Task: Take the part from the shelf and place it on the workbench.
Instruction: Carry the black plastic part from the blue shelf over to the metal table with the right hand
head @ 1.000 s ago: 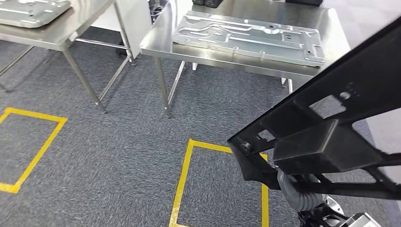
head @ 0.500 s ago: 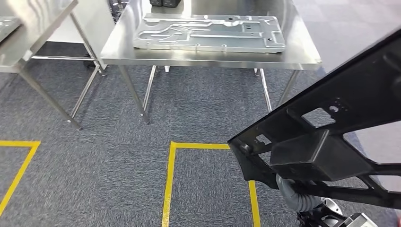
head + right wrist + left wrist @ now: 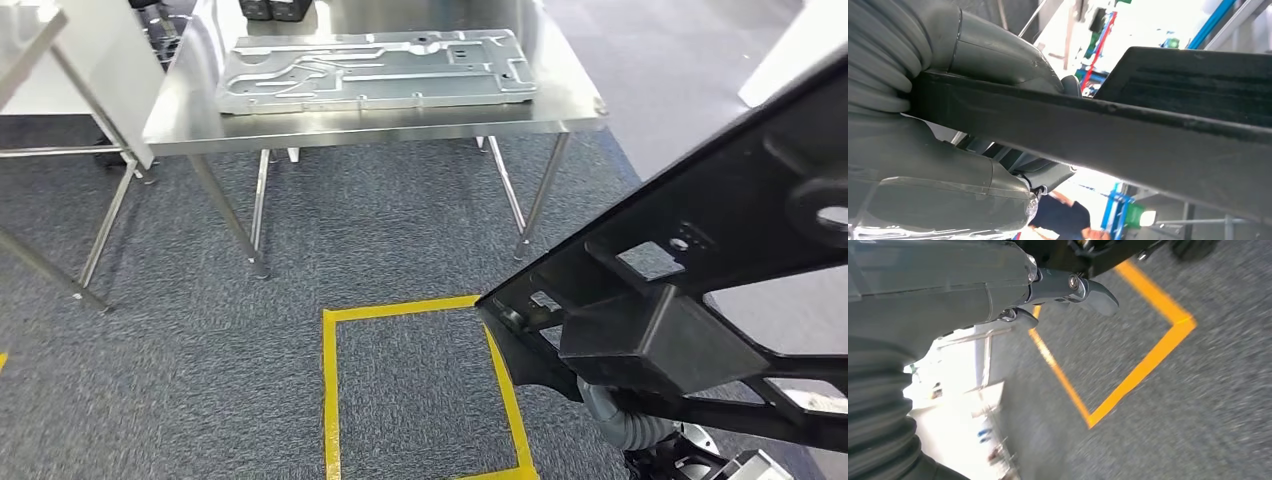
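Observation:
A big black plastic frame part (image 3: 700,270) with cut-outs slants across the right of the head view, above the carpet. My right hand (image 3: 993,55) grips one of its flat bars (image 3: 1128,130), with fingers wrapped over and under it. Below the part, the ribbed cover of my right wrist (image 3: 625,425) sticks out. The steel workbench (image 3: 400,127) stands ahead at upper left and bears a silver stamped metal plate (image 3: 370,70). My left hand (image 3: 998,285) hangs over the carpet, fingers apart and holding nothing.
A yellow taped square (image 3: 328,400) marks the grey carpet in front of the workbench legs (image 3: 235,220). A second steel table's legs (image 3: 100,220) stand at the far left. A person (image 3: 1063,215) stands in the bright background beyond my right hand.
The camera has moved: the workbench and yellow square have slid left in the picture. The black part stays in the same place in my right hand.

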Available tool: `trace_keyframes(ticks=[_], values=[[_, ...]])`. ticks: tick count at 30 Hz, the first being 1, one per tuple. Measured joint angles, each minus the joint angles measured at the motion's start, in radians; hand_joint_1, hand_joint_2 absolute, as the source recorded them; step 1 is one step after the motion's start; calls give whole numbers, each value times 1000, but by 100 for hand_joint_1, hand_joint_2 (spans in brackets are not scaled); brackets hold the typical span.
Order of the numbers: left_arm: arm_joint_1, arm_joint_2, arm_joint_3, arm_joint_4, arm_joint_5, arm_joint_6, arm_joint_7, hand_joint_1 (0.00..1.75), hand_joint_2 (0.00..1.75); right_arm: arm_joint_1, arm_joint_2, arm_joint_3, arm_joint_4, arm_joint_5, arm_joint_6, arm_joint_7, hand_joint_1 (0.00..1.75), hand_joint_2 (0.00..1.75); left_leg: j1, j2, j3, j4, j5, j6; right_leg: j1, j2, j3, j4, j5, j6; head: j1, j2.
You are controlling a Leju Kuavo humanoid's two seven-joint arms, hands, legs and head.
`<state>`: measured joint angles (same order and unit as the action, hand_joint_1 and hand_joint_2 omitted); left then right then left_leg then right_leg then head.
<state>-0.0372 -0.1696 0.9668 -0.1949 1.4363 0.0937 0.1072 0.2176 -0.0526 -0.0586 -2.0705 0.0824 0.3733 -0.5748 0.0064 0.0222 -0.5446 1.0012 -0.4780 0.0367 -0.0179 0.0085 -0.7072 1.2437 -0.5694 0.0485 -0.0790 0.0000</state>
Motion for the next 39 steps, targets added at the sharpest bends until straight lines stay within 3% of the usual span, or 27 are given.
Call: trace_keyframes(ticks=[1,2,3,5,6,7,9,11,13,15,16,17,18,20,22,25,27,28,30,31,32,33,36,37,39], values=[[-1,0,3,0,0,8,-28,0,175,-3,0,0,1,0,0,8,169,175,-1,12,0,0,-1,0,-2,-3,-19,38,-8,2,0,0],[-3,0,6,0,0,18,-62,0,175,-8,0,1,3,3,-4,15,169,175,-2,22,0,1,-2,-1,-3,-5,-19,38,3,3,0,0],[-6,0,8,0,0,27,-100,0,175,-15,0,1,5,6,-10,22,169,175,-2,30,1,1,-4,-2,-4,-8,2,-1,29,2,0,0],[-13,-1,9,0,0,45,-166,0,175,-28,-2,1,6,16,-27,33,169,175,-5,40,5,2,-7,-8,-1,-24,80,-141,88,-6,0,0],[-17,0,8,0,0,52,-188,0,175,-32,-4,2,7,19,-34,37,169,175,-7,43,6,3,-9,-11,1,-31,110,-196,104,-11,0,0],[-21,0,8,0,0,58,-202,0,175,-34,-7,2,8,21,-39,40,169,175,-9,45,7,3,-10,-16,5,-36,127,-228,109,-17,0,0],[-25,0,7,-1,0,63,-211,0,175,-34,-16,2,10,22,-47,41,169,175,-10,47,10,1,-12,-27,9,-34,130,-238,106,-26,0,0],[-26,1,7,-1,0,61,-200,0,175,-31,-23,2,11,24,-51,37,169,175,-8,34,10,12,-23,-39,4,-28,137,-247,108,-37,0,0],[-25,2,7,-2,0,53,-175,0,175,-28,-26,2,11,25,-57,31,169,175,-5,6,-26,91,-67,-47,-1,-21,145,-255,111,-47,0,0],[-22,2,7,-2,0,43,-145,0,175,-22,-28,3,11,26,-63,27,169,175,-4,-10,-94,224,-125,-51,1,-14,146,-254,108,-53,0,0],[-20,2,7,-2,0,38,-132,0,175,-18,-29,3,11,27,-64,26,169,175,-3,-12,-123,273,-136,-52,2,-9,147,-253,106,-55,0,0],[-19,2,7,-2,0,34,-121,0,175,-13,-29,3,11,28,-65,25,169,175,-3,-12,-135,287,-127,-53,3,-3,149,-251,103,-55,0,0],[-17,2,7,-2,0,31,-112,0,175,-8,-29,4,11,29,-65,23,169,175,-2,-12,-128,259,-97,-52,3,3,152,-248,100,-53,0,0],[-15,2,7,-2,0,27,-103,0,175,-1,-29,4,11,30,-66,19,169,175,-1,-17,-77,131,-18,-46,3,13,160,-243,91,-48,0,0],[-15,2,7,-2,0,26,-100,0,175,3,-29,3,11,30,-66,16,169,175,-3,-26,-38,38,15,-36,5,21,162,-238,83,-39,0,0],[-16,1,7,-2,0,26,-100,0,175,7,-31,4,11,30,-66,14,169,175,-6,-28,-30,18,12,-18,3,25,162,-238,79,-20,0,0],[-16,0,7,-2,0,26,-100,0,175,8,-33,4,11,30,-67,14,169,175,-3,-25,-21,7,15,-6,2,15,152,-210,59,-10,0,0],[-17,-1,7,-2,0,26,-100,0,175,8,-34,4,11,30,-68,13,169,175,-1,-23,-17,2,16,-1,1,9,131,-166,37,-6,0,0],[-16,-2,7,-2,0,26,-99,0,175,9,-35,4,11,30,-69,13,169,175,-2,-20,-14,2,12,4,0,2,57,-36,-17,0,0,0],[-16,-2,7,-2,0,26,-99,0,175,11,-35,4,11,30,-69,13,169,175,-3,-19,-13,2,10,5,-1,1,22,20,-31,2,0,0],[-16,-2,7,-2,0,26,-99,0,175,12,-35,4,11,30,-69,13,169,175,-4,-19,-11,2,8,5,-2,0,1,44,-25,3,0,0],[-15,-2,7,-2,0,26,-99,0,175,12,-35,4,11,30,-69,13,169,175,-4,-18,-7,3,5,4,-2,-2,2,28,1,3,0,0],[-16,-3,7,-2,0,26,-100,0,175,12,-35,4,11,30,-70,13,169,175,-6,-18,9,3,-8,-5,0,-13,86,-167,107,-7,0,0],[-16,-3,7,-2,0,27,-102,0,175,11,-35,4,11,30,-70,13,169,175,-8,-18,12,4,-12,-10,3,-16,106,-211,121,-12,0,0],[-17,-3,7,-2,0,29,-108,0,175,11,-35,4,11,30,-70,13,169,175,-10,-16,15,2,-18,-21,9,-15,115,-231,118,-23,0,0]])
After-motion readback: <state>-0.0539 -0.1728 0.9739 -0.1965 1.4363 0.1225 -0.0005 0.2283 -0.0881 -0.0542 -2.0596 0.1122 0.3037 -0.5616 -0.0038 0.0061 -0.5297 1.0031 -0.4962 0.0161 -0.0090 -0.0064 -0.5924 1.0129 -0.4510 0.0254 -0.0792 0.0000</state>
